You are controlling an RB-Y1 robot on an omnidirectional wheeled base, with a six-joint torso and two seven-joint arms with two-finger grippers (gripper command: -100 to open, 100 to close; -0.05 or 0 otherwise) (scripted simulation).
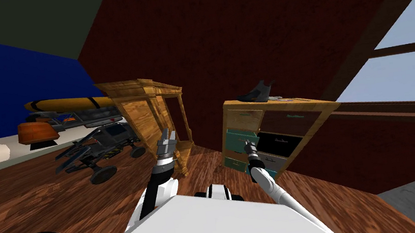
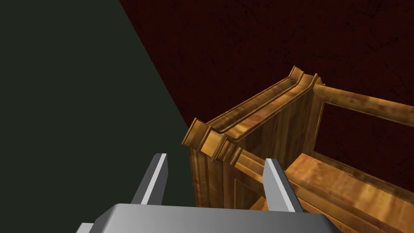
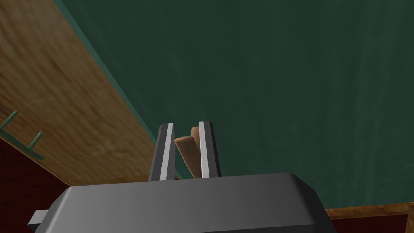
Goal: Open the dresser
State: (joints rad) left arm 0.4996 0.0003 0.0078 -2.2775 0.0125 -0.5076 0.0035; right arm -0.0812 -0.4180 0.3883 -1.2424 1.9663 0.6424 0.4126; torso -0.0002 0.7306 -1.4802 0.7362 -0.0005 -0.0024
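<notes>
Since the right gripper (image 3: 186,126) is clamped on the brown handle (image 3: 184,149) that juts from the dark green drawer front (image 3: 283,81) just ahead of its fingers, the step in hand looks like the pull. Draw straight back, square to that front, without twisting, or the thin handle may slip free. The drawer belongs to the wooden dresser (image 1: 288,122) around the gripper. The left gripper (image 2: 215,158), fingers apart, hangs idle by a wooden cabinet (image 2: 283,133).
</notes>
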